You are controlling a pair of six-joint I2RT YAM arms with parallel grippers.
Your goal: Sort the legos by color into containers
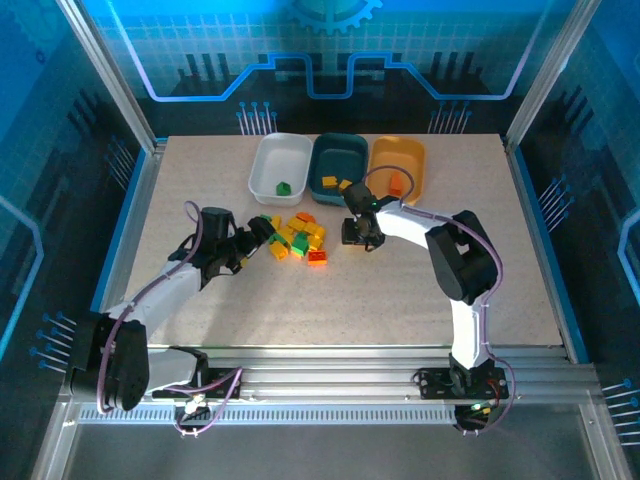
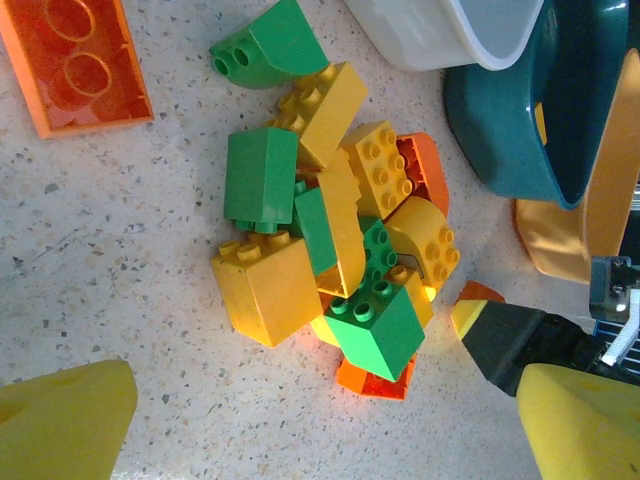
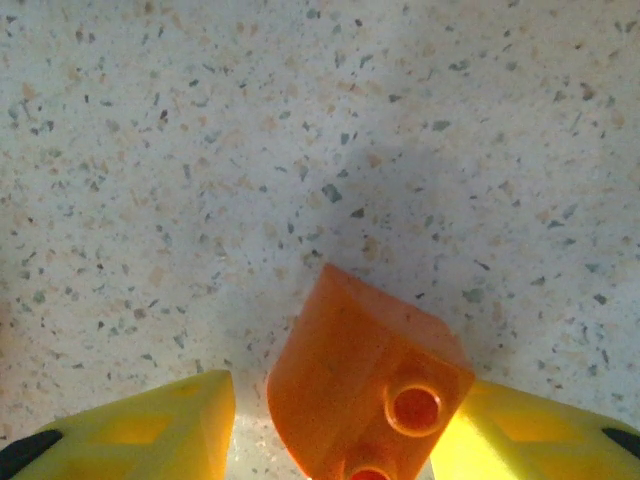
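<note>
Mid-sort. Right hand (image 3: 347,390) is narrow on an orange brick (image 3: 340,340), with one finger touching it and a sliver of counter (image 3: 300,120) showing at the other (not gripped yet, still closing). It sits to the right of the pile (image 1: 298,238), in front of the trays. Left hand (image 2: 320,385) is wide and empty, at the pile's left side near the counter's middle. Trays stand in a row at the far edge: white tray (image 1: 285,155) with a green brick (image 1: 284,187), teal tray (image 1: 340,155) with yellow ones, orange tray (image 1: 410,160) with an orange one. Next, likely: carry the brick over the orange tray's rim, then release. Hard to read: the pile's lower bricks overlap, so no sure count. The right fingers run off the frame's lower edge.
</note>
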